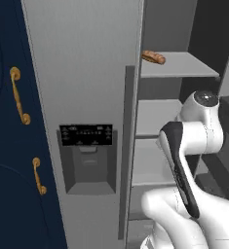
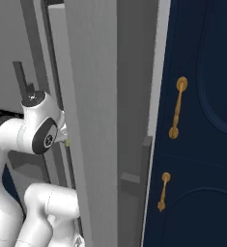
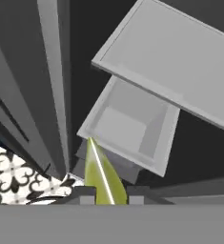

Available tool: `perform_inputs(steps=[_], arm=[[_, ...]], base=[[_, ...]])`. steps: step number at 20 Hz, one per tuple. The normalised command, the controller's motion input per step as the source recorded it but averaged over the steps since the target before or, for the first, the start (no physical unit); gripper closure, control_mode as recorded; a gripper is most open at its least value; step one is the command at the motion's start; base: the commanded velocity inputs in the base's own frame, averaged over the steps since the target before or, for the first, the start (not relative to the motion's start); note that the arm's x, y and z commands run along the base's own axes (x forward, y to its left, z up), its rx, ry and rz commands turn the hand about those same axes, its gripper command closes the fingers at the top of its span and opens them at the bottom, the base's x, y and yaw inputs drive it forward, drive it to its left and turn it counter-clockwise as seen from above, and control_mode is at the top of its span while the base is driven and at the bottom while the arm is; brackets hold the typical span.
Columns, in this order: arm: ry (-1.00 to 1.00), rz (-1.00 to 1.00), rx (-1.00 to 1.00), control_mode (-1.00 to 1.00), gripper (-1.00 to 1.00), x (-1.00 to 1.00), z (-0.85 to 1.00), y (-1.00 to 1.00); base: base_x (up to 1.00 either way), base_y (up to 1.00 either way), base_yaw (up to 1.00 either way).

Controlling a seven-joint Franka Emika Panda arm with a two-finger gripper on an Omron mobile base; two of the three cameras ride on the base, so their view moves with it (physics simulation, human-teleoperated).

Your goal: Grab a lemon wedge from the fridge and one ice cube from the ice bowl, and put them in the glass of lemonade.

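Lemon wedge (image 3: 101, 178) base hidden between pincer (image 3: 107, 194) tips; fridge (image 1: 86, 73) top cropped.

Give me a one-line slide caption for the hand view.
Gripper shut on the thin yellow-green lemon wedge, above the grey inner shelves of the open fridge.

A glossy white robot arm (image 1: 194, 146) made of thick, rounded segments that bulge at each joint. One joint ends in a flat, round dark-grey cap (image 1: 205, 97) with a paler centre. A long black panel (image 1: 180, 168) with curved edges runs down the side of one segment. In the right base view, another joint bears a dark-grey disc (image 2: 44, 137) with a small pale mark at its centre.
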Motion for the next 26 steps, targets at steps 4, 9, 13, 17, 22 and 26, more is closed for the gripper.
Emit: perform_inputs(steps=[4,9,13,17,22,26], arm=[[0.00,0.00,0.00,1.00,1.00,0.00,0.00,0.00],[0.00,0.00,0.00,1.00,1.00,0.00,0.00,0.00],[0.00,0.00,0.00,1.00,1.00,0.00,0.00,0.00],[0.00,0.00,0.00,1.00,1.00,0.00,0.00,0.00],[0.00,0.00,0.00,1.00,1.00,0.00,0.00,0.00],[0.00,0.00,0.00,1.00,1.00,0.00,0.00,0.00]], base=[[-0.71,0.52,0.67],[-0.13,0.70,0.82],[0.01,0.85,0.70],[0.40,0.65,0.65],[0.99,0.11,0.42],[1.00,-0.01,0.34]])
